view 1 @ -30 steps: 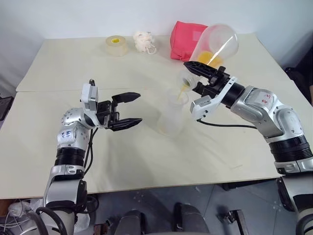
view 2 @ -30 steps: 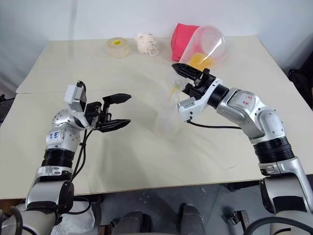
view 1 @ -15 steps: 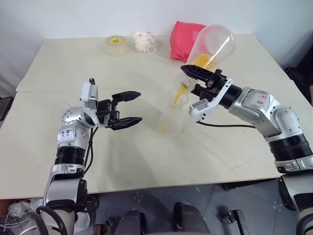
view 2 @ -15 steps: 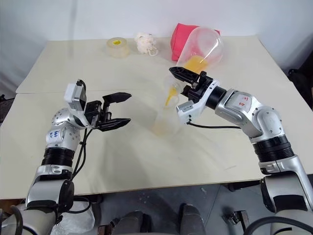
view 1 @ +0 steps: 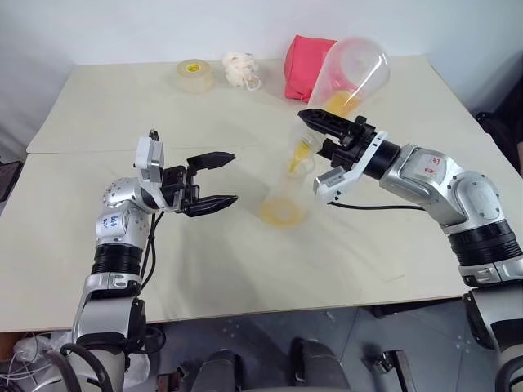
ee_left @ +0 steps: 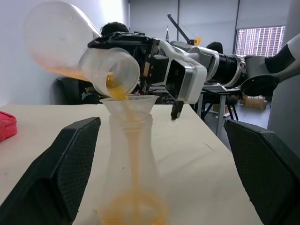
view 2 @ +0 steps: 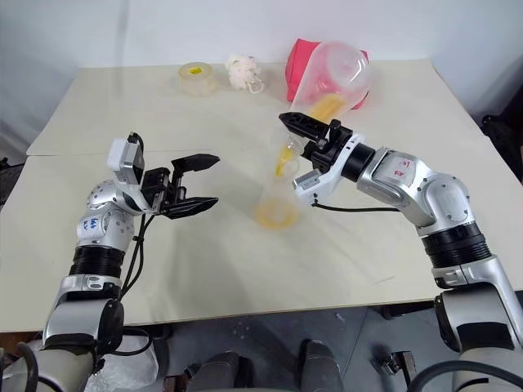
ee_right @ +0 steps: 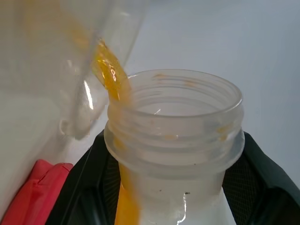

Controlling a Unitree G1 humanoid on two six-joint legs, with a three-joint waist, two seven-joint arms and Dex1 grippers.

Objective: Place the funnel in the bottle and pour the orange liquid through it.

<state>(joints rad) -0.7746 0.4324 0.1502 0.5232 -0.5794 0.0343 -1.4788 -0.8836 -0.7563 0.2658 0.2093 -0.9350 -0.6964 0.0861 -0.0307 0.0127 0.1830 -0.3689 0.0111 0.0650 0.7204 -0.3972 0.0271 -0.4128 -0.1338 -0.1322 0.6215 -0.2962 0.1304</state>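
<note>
**Orange liquid runs through the funnel into the bottle**

The funnel sits upright in the neck of the bottle, which stands near the middle of the table. A thin stream of orange liquid falls down the funnel's stem and pools in the bottle's wide base. It comes from a flask, a second translucent vessel with a threaded neck, tipped mouth-down over the funnel's rim; some liquid lies in its raised belly.

The right gripper holds the flask, its black fingers clamped on the neck. The left gripper hovers beside the bottle, apart from it, fingers spread wide and holding nothing; in the left wrist view its fingers frame the bottle on either side.

Along the far edge of the table lie a tape roll, a white bundle and a red pouch, well apart from the bottle.
</note>
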